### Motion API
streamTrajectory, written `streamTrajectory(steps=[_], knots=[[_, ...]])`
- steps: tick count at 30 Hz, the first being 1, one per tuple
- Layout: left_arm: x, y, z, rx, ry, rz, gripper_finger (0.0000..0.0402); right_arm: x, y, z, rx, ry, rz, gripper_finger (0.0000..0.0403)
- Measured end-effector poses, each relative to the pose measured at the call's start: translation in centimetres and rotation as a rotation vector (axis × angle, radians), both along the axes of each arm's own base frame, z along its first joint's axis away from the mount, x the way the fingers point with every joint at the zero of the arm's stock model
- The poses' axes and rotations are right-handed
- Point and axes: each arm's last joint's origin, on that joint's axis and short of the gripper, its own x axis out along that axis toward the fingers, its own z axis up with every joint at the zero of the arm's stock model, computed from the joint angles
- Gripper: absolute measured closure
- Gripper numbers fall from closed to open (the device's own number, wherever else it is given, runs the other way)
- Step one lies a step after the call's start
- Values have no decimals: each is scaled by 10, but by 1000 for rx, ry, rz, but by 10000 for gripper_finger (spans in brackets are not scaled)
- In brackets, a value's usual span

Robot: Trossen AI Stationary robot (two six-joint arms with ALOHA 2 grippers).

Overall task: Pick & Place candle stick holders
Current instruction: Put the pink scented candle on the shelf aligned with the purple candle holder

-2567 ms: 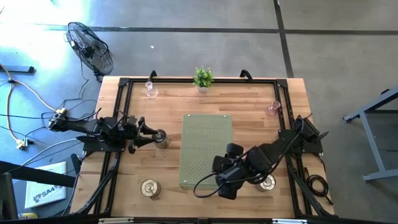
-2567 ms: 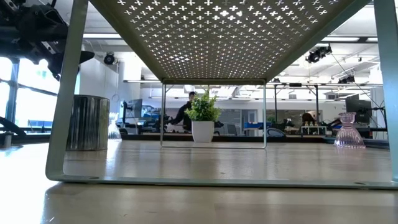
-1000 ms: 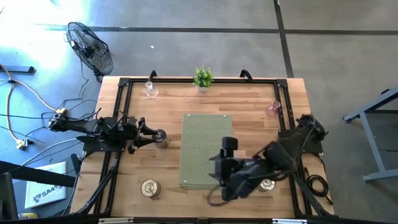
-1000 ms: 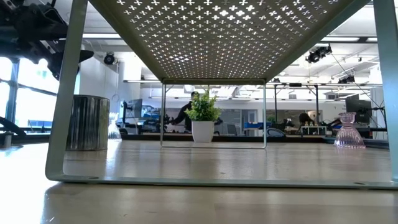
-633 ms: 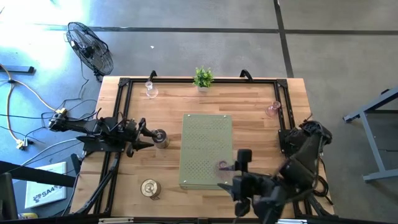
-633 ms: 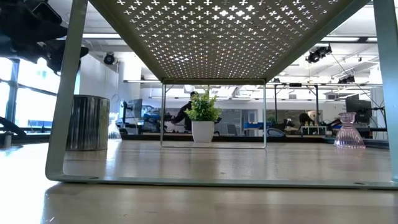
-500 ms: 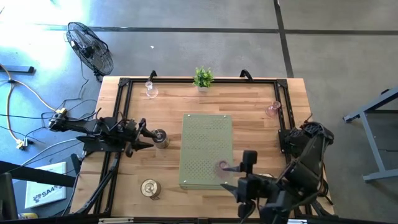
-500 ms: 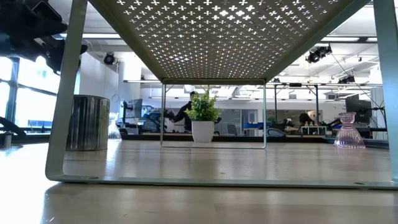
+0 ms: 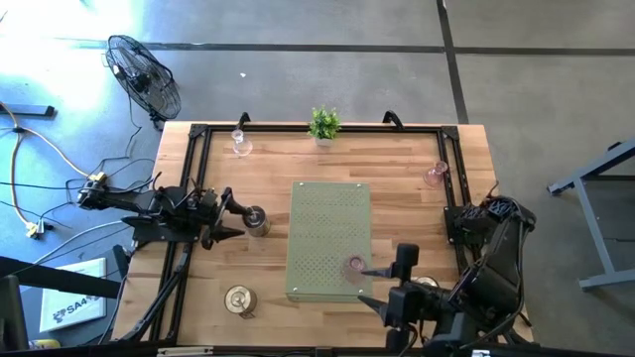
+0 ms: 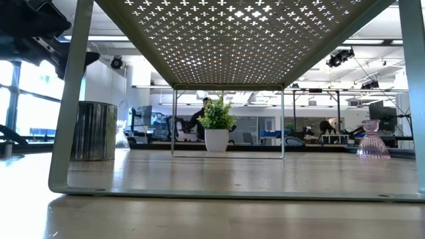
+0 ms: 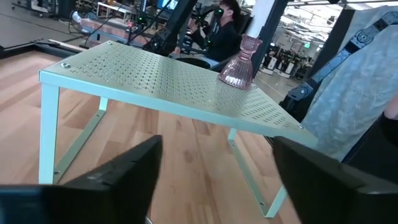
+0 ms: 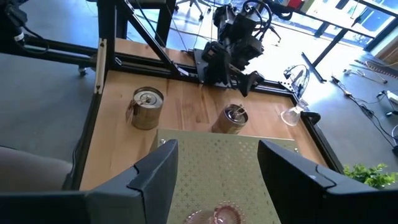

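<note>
A pink glass holder (image 9: 354,266) stands upright on the green perforated rack (image 9: 327,213), near its near right corner; it also shows in the left wrist view (image 11: 239,62) and the right wrist view (image 12: 214,215). My right gripper (image 9: 377,286) is open and empty just right of it, fingers pointing toward the table's left. My left gripper (image 9: 234,211) is open beside a silver holder (image 9: 257,220), apart from it. A second silver holder (image 9: 238,298) stands near left. A third (image 9: 429,286) is half hidden by my right arm. A clear glass holder (image 9: 239,145) and a pink one (image 9: 435,175) stand farther back.
A small potted plant (image 9: 323,124) stands at the far edge. A black frame (image 9: 194,149) runs along the table's sides. The rack stands on thin legs (image 10: 66,119) with open room under it. People move in the room beyond the table (image 11: 217,28).
My right gripper has drawn back from over the rack toward the table's near right corner. The pink glass holder, hidden under it a second ago, now stands free on the rack. My left gripper has kept by the silver holder.
</note>
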Motion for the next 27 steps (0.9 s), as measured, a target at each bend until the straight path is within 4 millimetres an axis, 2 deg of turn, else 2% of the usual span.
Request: streamTrajectory(steps=[3,5,10,17,24,27], knots=[[0,0,0,-4,1,-1,30,0,0,0,0,-1,-1,187],[0,-1,0,-4,1,-19,10,0,0,0,0,-2,-2,187],[0,-1,0,-2,0,-50,25,0,0,0,0,-2,-3,187],[0,-1,0,-6,0,-49,4,0,0,0,2,0,0,187],[0,-2,0,-6,0,-54,7,0,0,0,4,2,1,187],[-1,-3,0,-76,15,-96,7,0,0,0,4,2,2,187]])
